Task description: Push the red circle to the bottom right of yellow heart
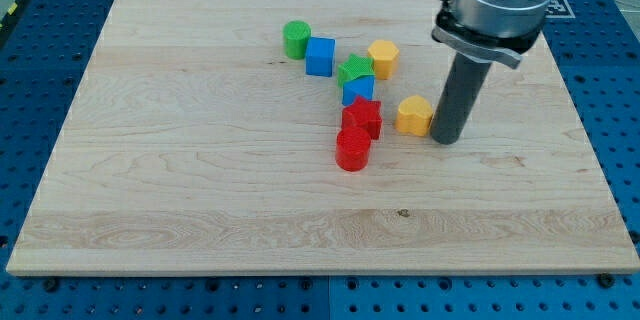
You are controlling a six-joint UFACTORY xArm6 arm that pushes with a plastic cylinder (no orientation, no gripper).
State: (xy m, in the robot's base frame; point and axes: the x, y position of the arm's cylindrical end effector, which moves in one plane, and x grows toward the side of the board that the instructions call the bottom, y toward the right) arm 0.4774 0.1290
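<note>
The red circle (352, 149) lies near the board's middle, touching a red star (363, 117) just above it. The yellow heart (414, 115) lies to the right of the red star. My tip (446, 141) stands right beside the yellow heart's right edge, about touching it. The red circle is to the lower left of the yellow heart.
A blue block (358, 90), a green star (354, 68) and a yellow hexagon (383, 59) cluster above the red star. A blue cube (319, 56) and a green circle (296, 38) lie to the upper left. All sit on the wooden board (200, 180).
</note>
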